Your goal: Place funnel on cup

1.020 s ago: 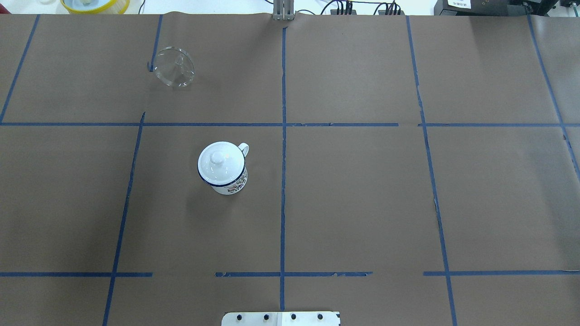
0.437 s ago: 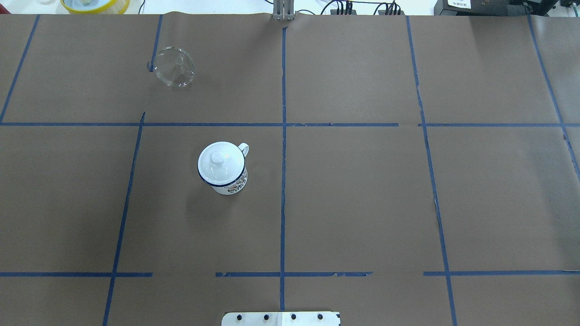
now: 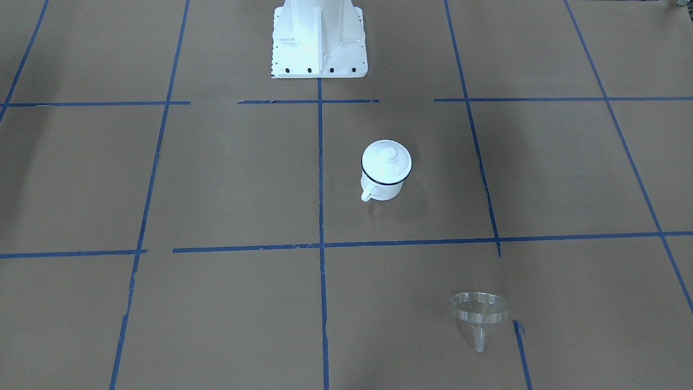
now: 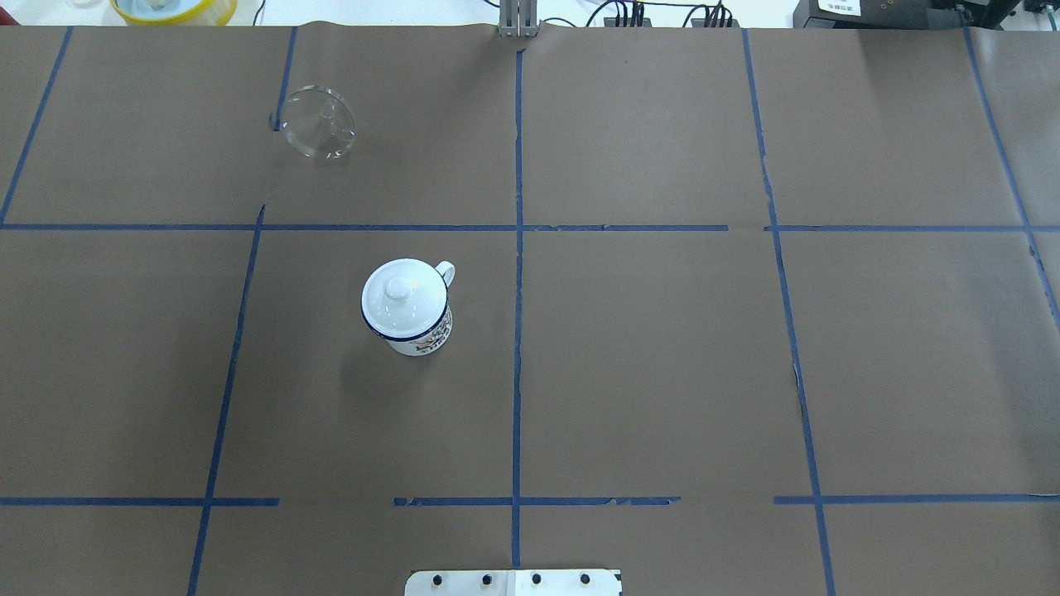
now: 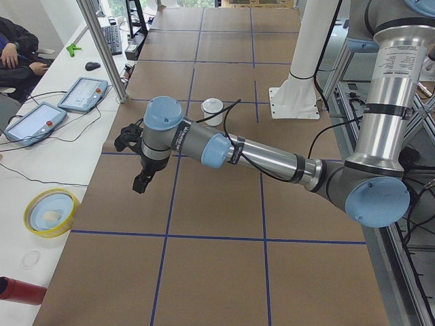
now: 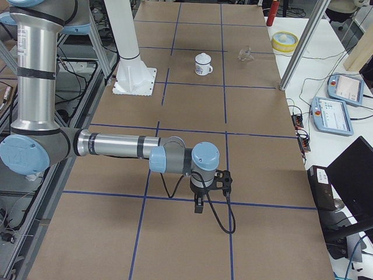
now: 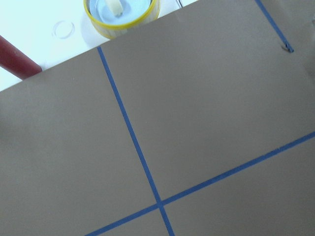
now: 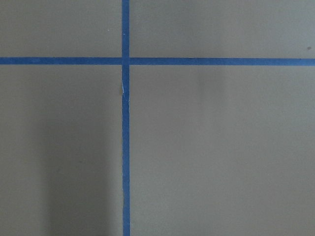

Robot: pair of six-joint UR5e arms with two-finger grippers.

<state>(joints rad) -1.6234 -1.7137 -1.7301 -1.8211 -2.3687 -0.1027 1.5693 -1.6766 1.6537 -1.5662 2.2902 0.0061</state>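
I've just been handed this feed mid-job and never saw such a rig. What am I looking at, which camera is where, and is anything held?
A two-armed robot works at a paper-covered table marked with blue tape. One camera looks down from behind the robot, one faces it, two watch from the table's ends, and one rides on each wrist. The clear funnel lies on its side far out on the robot's left; the cup, lid on, stands nearer. The left gripper and right gripper hover over bare paper; neither object is held.
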